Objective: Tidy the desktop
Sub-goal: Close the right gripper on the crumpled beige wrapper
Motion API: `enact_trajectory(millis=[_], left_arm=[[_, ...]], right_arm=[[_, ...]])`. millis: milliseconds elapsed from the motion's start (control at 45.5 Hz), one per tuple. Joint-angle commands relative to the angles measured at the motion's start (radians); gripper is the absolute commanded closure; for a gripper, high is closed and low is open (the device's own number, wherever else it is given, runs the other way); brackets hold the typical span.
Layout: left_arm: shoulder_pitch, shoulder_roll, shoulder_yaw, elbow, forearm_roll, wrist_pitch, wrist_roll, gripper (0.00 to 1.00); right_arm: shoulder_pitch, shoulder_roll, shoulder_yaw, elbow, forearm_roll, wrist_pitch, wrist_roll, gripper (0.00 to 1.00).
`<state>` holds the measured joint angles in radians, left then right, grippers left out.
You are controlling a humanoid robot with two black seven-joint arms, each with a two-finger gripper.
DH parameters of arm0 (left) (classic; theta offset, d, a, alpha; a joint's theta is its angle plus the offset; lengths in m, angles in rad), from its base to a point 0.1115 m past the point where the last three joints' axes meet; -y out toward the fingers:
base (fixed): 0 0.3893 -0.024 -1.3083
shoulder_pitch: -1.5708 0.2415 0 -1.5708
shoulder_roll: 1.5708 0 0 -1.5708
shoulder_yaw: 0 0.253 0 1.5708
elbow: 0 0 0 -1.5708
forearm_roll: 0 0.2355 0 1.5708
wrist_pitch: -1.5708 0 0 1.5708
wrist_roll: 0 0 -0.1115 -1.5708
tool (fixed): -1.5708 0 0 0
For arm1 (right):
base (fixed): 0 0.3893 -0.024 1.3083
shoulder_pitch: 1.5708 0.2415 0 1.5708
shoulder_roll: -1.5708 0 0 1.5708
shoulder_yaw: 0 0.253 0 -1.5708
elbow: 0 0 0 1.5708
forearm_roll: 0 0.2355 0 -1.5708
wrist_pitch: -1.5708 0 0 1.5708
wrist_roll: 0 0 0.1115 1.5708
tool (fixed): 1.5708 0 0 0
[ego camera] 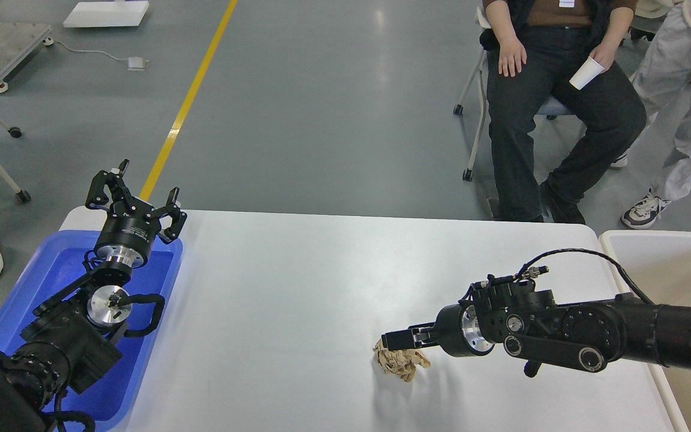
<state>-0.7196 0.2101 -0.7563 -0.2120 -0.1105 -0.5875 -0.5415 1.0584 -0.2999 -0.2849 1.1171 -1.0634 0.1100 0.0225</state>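
Observation:
The desktop (297, 282) is a wide white tabletop with rounded corners. A crumpled brown paper ball (401, 363) lies on it, right of centre near the front. My right gripper (392, 342) reaches in from the right, tilted down, with its tips just above the ball's top left. It is seen side-on, so I cannot tell its fingers apart. The ball rests on the table. My left gripper (135, 195) is open and empty, pointing forward above the far end of the blue tray (21, 282).
A beige-white tub (669, 264) stands at the table's right edge. Beyond the far edge, a seated person (549, 90) holds a white cup, and a standing person (687, 102) is to their right.

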Motion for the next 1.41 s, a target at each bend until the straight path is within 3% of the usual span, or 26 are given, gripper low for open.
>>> enact_trajectory(millis=[0,792,968,1012,1034,1078,1122,1386], left_arm=[[0.0,0.0,0.0,0.0,0.0,0.0,0.0,0.0],[0.0,0.0,0.0,0.0,0.0,0.0,0.0,0.0],[0.0,0.0,0.0,0.0,0.0,0.0,0.0,0.0],[0.0,0.0,0.0,0.0,0.0,0.0,0.0,0.0],[0.0,0.0,0.0,0.0,0.0,0.0,0.0,0.0],[0.0,0.0,0.0,0.0,0.0,0.0,0.0,0.0],[0.0,0.0,0.0,0.0,0.0,0.0,0.0,0.0],[0.0,0.0,0.0,0.0,0.0,0.0,0.0,0.0]], right_arm=[[-0.001,0.039,-0.005,-0.033,0.0,0.0,-0.001,0.0],[-0.075,0.091,-0.003,-0.114,-0.001,-0.019,0.007,0.0],[-0.08,0.091,-0.016,-0.114,-0.001,-0.075,0.008,0.03],[-0.078,0.09,-0.026,-0.114,-0.001,-0.075,0.008,0.13],[-0.078,0.09,-0.033,-0.112,-0.003,-0.073,0.01,0.32],[-0.08,0.09,-0.048,-0.114,-0.006,-0.073,0.008,0.81],[-0.08,0.09,-0.063,-0.114,-0.007,-0.07,0.008,1.0],[-0.09,0.085,-0.071,-0.108,-0.007,-0.082,0.01,1.0]])
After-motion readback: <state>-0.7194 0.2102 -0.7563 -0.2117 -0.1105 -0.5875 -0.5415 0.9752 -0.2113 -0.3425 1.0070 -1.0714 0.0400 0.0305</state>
